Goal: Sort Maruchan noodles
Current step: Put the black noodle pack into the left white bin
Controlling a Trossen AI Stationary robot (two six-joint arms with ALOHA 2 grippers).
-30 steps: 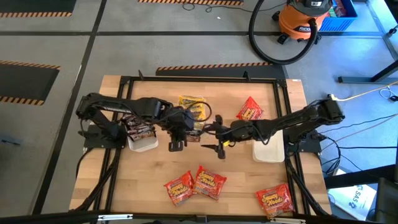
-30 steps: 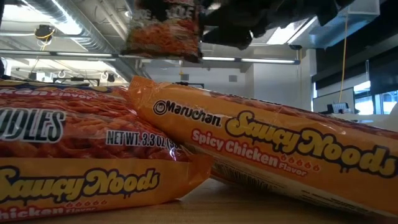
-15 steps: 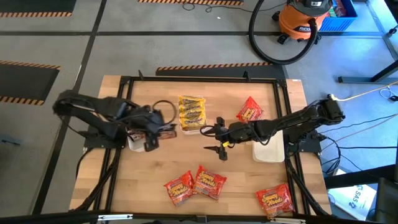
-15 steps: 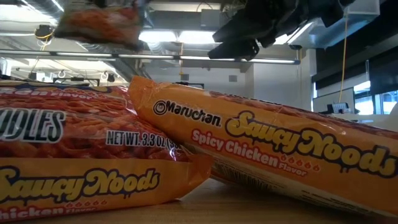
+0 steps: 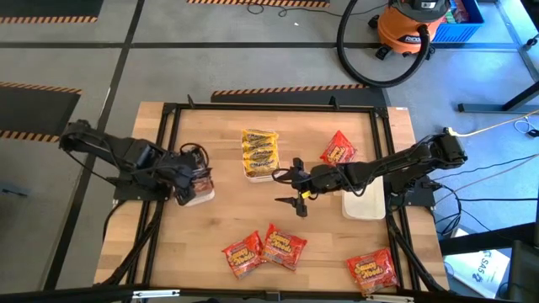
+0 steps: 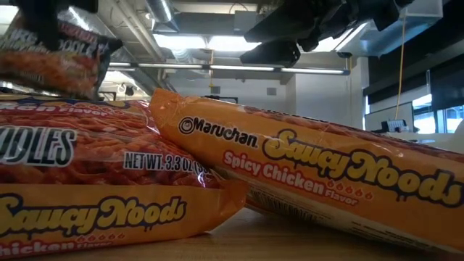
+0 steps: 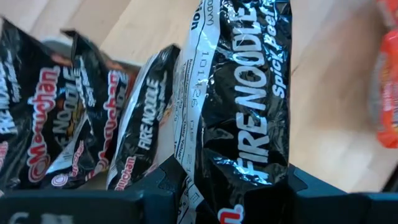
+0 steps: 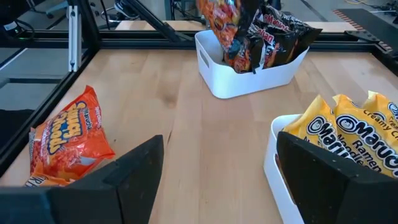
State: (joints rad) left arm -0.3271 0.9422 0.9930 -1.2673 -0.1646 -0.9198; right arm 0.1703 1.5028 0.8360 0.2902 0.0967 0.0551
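My left gripper (image 5: 196, 178) hovers over the white tray (image 5: 202, 199) at the table's left, shut on a black Fire Noodle packet (image 7: 239, 93). More black packets (image 7: 68, 118) stand on end in that tray (image 8: 249, 78). Near the table's middle my right gripper (image 5: 290, 188) is open with nothing between its fingers. Yellow packets (image 5: 259, 153) fill a second tray at the far middle. A red-orange packet (image 5: 338, 150) lies flat at the far right, and three more lie near the front edge: (image 5: 242, 255), (image 5: 285, 247), (image 5: 372, 271). My left gripper pinches the black packet at one short end (image 7: 233, 186) between its two fingers. The fingers come from above, pointing steeply down, and the packet runs on lengthwise past them. It hangs below the gripper (image 8: 224, 28), its lower end down among the packets in the tray.
A third white tray (image 5: 364, 204) sits under my right arm at the table's right. A black frame (image 5: 269, 108) runs around the table. Bare wood lies between the trays and the front packets. In the low view two orange packets (image 6: 304, 174) fill the foreground.
My left gripper has carried the black packet from the table's middle toward the left edge and a little down, rolling its wrist on the way. The packet now hangs over the left tray. It has stayed shut on the packet.
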